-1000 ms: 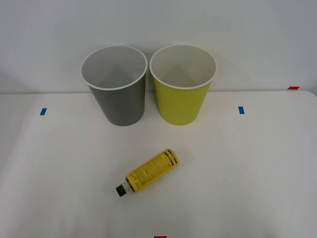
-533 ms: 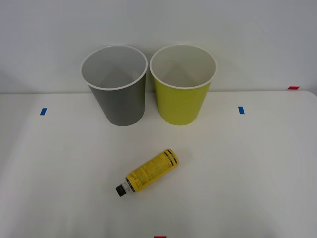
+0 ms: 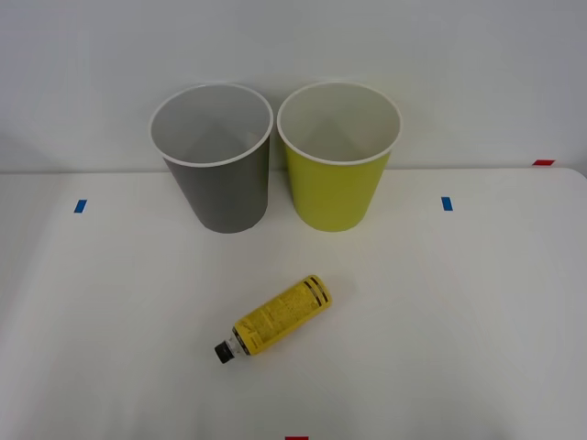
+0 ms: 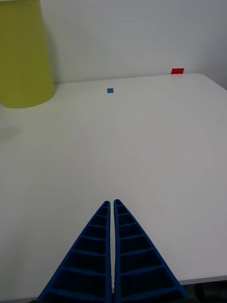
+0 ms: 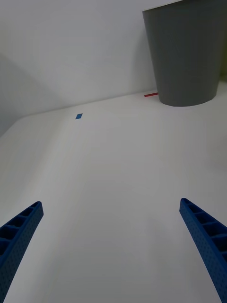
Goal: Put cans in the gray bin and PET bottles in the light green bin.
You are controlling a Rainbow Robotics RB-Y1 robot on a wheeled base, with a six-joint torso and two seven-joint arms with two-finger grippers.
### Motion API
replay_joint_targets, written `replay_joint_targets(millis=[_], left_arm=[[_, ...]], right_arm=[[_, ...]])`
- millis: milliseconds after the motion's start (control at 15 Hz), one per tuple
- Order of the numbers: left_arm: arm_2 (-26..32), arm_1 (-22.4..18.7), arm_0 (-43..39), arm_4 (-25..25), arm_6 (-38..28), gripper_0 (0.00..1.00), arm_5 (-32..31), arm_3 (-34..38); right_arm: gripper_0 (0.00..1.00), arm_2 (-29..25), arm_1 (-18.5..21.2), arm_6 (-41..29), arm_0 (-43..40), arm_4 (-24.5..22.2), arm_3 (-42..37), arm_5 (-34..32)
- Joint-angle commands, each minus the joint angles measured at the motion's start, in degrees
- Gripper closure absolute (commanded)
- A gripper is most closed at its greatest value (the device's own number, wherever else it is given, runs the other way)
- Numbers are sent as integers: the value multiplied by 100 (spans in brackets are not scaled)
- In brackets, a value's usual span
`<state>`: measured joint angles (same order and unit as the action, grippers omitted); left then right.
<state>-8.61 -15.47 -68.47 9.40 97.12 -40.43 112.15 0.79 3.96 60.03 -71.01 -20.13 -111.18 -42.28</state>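
- The white tabletop carried everything, with small blue and red tape marks near its edges that looked like position markers.
- The gray bin stood upright at the far side, mouth open upward, ready for cans, though no can was to be seen on the tabletop.
- The light green bin stood just beside it on the right, also upright and open; judging by the task, this was where the bottle belonged.
- The left gripper hung low over bare tabletop on the left side with its fingers spread wide and nothing between them, the gray bin ahead of it; it seemed poised for a grasp.
- The right gripper hung over the right side of the tabletop with its fingers pressed together on nothing, probably idle.
- The PET bottle lay on its side in front of the bins, well apart from them, black cap pointing toward the robot, untouched by either gripper.
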Motion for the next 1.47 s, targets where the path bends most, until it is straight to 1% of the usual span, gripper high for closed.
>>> replay_joint_targets(millis=[67, 1333, 1400, 1467], left_arm=[[0, 0, 0, 1, 0, 0, 0, 0], [0, 0, 0, 1, 0, 0, 0, 0], [-70, 35, 229, 1, -8, 0, 27, -229], [-70, -9, 299, 9, -26, 0, -61, -299]], right_arm=[[100, 0, 0, 0, 0, 0, 0, 0], [100, 0, 0, 0, 0, 0, 0, 0], [100, 0, 0, 0, 0, 0, 0, 0], [100, 0, 0, 0, 0, 0, 0, 0]])
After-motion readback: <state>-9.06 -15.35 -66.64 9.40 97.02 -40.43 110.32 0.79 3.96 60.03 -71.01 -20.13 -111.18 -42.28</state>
